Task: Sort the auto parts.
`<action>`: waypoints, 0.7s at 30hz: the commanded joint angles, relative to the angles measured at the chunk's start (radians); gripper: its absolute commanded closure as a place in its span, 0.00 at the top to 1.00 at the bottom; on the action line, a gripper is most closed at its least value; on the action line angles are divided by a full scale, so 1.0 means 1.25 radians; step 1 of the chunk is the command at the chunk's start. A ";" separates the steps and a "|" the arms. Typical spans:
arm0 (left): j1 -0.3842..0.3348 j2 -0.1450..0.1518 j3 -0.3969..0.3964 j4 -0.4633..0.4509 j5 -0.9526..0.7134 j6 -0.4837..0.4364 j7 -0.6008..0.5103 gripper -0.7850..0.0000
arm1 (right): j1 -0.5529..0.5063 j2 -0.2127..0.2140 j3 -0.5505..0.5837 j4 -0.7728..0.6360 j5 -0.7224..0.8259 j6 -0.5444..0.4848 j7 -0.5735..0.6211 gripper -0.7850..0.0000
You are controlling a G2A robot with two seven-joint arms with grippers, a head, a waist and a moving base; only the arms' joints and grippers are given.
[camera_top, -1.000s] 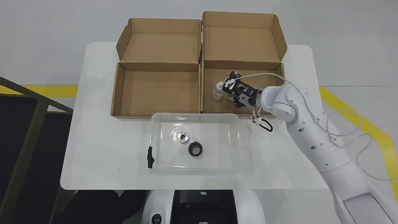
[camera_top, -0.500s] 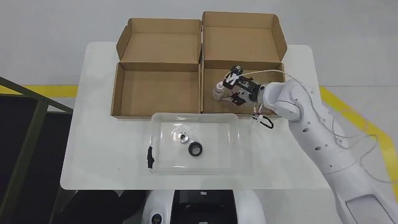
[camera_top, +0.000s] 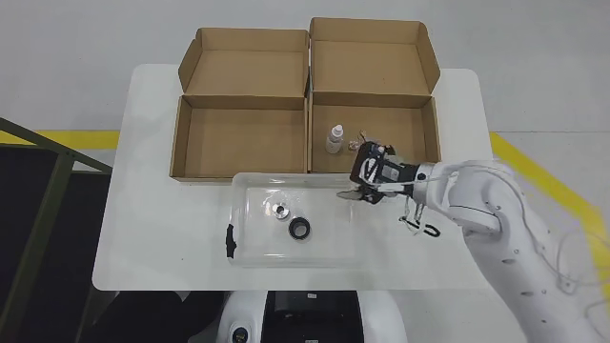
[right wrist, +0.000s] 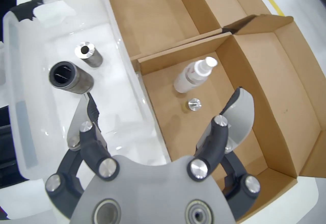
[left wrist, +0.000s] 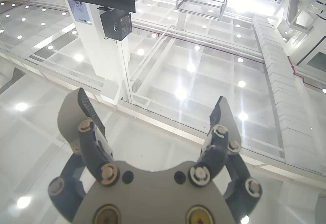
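The right gripper [camera_top: 355, 175] hung with its claw spread wide and empty above the line where the clear plastic bin [camera_top: 298, 177] met the right cardboard box [camera_top: 419, 143], on the white table [camera_top: 152, 219]. In the right wrist view the gripper [right wrist: 163, 97] had one finger over the bin [right wrist: 15, 97] and the other over the box [right wrist: 254, 56].

Two metal parts lay in the bin, close together but apart. One was a small silver bushing [camera_top: 278, 211], the other a larger, darker sleeve [camera_top: 300, 230] just beside it. From the wrist camera the bushing [right wrist: 88, 54] showed a dark bore at its bright end, and the sleeve [right wrist: 70, 77] showed an open black mouth, near the tip of the finger over the bin.

Inside the right box sat a white bottle [camera_top: 335, 139] and, near it, a small metal fitting [camera_top: 360, 143] – the bottle [right wrist: 193, 74] standing upright, the fitting [right wrist: 194, 104] just apart from it on the cardboard floor. The left cardboard box [camera_top: 243, 141] stood flush against the right one, its flaps open [right wrist: 142, 5]. A scrap of black tape [camera_top: 230, 240] clung to the bin's far end [right wrist: 24, 11].

The left gripper [left wrist: 150, 96] was also wide open and empty – aimed up at the hall's ceiling.
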 commanded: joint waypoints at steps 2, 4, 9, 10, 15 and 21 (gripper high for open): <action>0.000 0.000 0.000 0.000 0.000 0.000 0.000 1.00 | -0.038 0.004 -0.008 -0.047 -0.024 -0.010 -0.005 1.00; 0.000 0.000 0.000 0.000 0.000 0.000 0.000 1.00 | -0.054 0.006 -0.019 -0.068 -0.042 -0.017 -0.005 1.00; 0.000 0.000 0.000 0.000 0.000 0.000 0.000 1.00 | -0.065 0.006 -0.060 -0.086 -0.083 -0.038 -0.012 1.00; 0.000 0.000 0.000 0.000 0.000 0.000 0.000 1.00 | -0.064 0.005 -0.069 -0.086 -0.093 -0.041 -0.013 1.00; 0.000 0.000 0.000 0.000 0.000 0.000 0.000 1.00 | -0.053 0.000 -0.121 -0.072 -0.127 -0.041 -0.023 1.00; 0.000 0.000 0.000 0.000 0.000 0.000 0.000 1.00 | -0.021 -0.008 -0.173 -0.033 -0.135 -0.038 -0.029 1.00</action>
